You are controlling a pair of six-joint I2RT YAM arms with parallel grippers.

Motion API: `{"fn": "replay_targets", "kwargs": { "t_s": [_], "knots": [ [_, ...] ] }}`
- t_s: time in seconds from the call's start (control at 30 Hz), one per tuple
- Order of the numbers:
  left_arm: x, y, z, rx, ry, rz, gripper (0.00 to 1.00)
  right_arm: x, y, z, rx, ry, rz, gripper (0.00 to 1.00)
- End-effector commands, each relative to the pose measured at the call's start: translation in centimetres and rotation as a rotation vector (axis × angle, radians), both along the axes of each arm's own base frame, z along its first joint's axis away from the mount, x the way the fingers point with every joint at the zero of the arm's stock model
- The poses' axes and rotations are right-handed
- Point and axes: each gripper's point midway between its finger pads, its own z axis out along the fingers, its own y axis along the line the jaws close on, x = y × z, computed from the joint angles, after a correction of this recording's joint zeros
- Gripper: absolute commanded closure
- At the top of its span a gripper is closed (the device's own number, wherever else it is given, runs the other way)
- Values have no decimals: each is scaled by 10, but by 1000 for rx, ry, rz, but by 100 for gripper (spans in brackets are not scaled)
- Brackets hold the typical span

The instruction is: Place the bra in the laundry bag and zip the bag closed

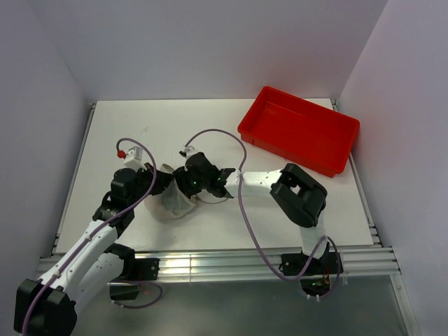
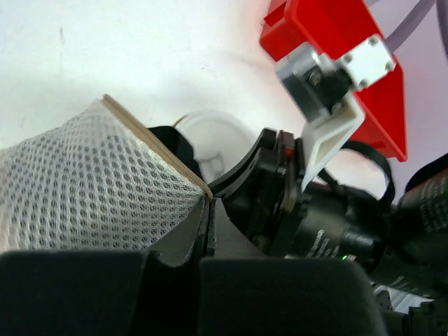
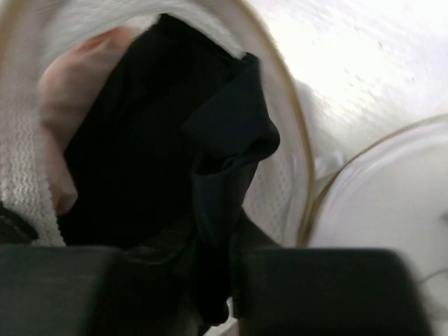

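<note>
bra [image 3: 59,105] inside laundry bag [image 3: 21,175], right wrist only

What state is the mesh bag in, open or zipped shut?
Open: in the right wrist view the rim of the laundry bag gapes wide, and the black bra shows inside.

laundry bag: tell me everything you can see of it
The laundry bag is a small pouch of whitish, see-through honeycomb mesh with a thin tan zipper rim. It sits on the white table between the arms, unzipped, mouth open. The left gripper is shut on the rim, holding that edge up. The right fingers reach into the mouth, where the black bra is between them.
</note>
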Motion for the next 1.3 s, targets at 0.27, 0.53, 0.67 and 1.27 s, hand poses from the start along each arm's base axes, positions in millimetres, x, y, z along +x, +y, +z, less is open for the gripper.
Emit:
{"fn": "replay_targets", "kwargs": {
  "t_s": [0.27,0.53,0.67,1.27],
  "knots": [
    [-12,13,-20,-14,-19,59,100,4,-29,53,-35,-72,-38,11],
    [-13,15,-19,-7,-32,65,100,16,-92,61,-85,-70,-96,2],
    [-14,15,-19,-10,-33,62,100,42,-142,38,-145,-55,-247,16],
    [-15,11,-14,-26,-38,47,100,87,-192,-45,-408,26,-415,58]
  ]
}}
